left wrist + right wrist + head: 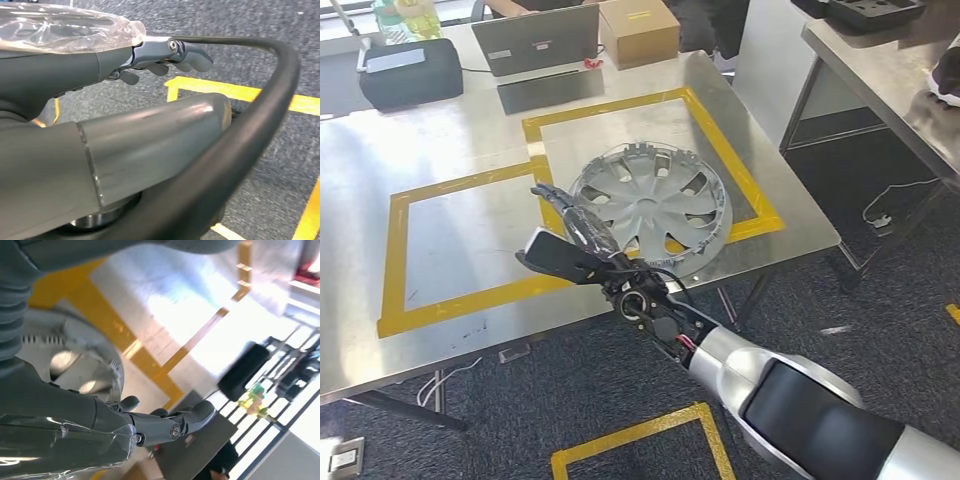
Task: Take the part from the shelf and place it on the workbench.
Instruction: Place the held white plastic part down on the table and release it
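While the grey wheel cover (650,205) lies flat on the steel workbench (456,120), overlapping the yellow tape outline (727,150), the right hand (573,235) hovers at its near-left rim, fingers extended and holding nothing. The left hand (166,57) hangs empty above the carpet, fingers loosely extended.

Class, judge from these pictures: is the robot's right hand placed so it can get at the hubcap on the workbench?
Probably yes. The right hand hovers at the near rim of the hubcap, fingers apart, and nothing lies between them on the workbench.
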`<move>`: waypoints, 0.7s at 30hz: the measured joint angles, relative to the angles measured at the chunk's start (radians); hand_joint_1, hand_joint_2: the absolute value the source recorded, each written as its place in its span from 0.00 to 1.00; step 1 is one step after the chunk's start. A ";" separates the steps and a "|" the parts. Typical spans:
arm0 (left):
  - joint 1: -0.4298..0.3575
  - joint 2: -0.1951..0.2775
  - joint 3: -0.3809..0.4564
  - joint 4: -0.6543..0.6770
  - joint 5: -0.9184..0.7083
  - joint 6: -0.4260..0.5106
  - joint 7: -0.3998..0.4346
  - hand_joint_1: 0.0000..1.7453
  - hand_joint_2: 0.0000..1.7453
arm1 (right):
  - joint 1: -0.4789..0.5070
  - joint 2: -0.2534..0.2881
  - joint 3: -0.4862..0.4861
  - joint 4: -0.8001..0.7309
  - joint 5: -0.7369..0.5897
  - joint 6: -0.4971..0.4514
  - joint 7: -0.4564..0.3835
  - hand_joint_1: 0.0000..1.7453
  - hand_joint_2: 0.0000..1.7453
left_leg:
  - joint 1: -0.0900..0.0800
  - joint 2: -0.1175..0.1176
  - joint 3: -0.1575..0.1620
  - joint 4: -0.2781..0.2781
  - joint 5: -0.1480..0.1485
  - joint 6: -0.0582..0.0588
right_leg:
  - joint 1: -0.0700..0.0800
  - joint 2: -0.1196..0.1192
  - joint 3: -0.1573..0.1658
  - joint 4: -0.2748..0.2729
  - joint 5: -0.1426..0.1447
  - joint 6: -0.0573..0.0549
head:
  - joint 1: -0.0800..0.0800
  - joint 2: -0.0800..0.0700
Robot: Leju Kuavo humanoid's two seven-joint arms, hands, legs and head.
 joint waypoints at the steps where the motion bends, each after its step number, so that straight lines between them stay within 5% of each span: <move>1: 0.003 0.000 0.000 0.000 0.005 0.003 0.005 0.00 0.00 | 0.048 -0.022 -0.009 -0.088 -0.012 0.011 -0.001 0.00 1.00 | 0.000 0.000 0.000 0.000 0.000 0.000 | 0.000 0.000 0.000 0.000 0.000 0.000 | 0.000 0.000; 7: 0.013 0.003 0.000 0.000 0.021 0.021 0.023 0.00 0.00 | 0.296 -0.149 -0.067 -0.537 -0.053 0.036 -0.040 0.00 1.00 | 0.000 0.002 0.003 0.000 -0.003 -0.001 | -0.001 0.002 0.003 -0.002 0.000 0.000 | 0.000 0.000; 11: 0.013 0.007 0.000 0.000 0.021 0.025 0.027 0.00 0.00 | 0.386 -0.212 -0.098 -0.740 -0.079 0.040 -0.055 0.00 0.00 | -0.002 0.002 0.004 0.001 -0.005 0.001 | -0.002 0.003 0.004 -0.003 0.000 0.001 | 0.000 0.000; 21: 0.010 0.016 0.000 0.000 0.022 0.035 0.040 0.00 0.00 | 0.493 -0.300 -0.139 -1.017 -0.103 0.040 -0.067 0.00 0.00 | -0.006 0.004 0.005 0.011 -0.013 0.016 | -0.005 0.003 0.011 -0.005 -0.002 0.011 | -0.001 0.000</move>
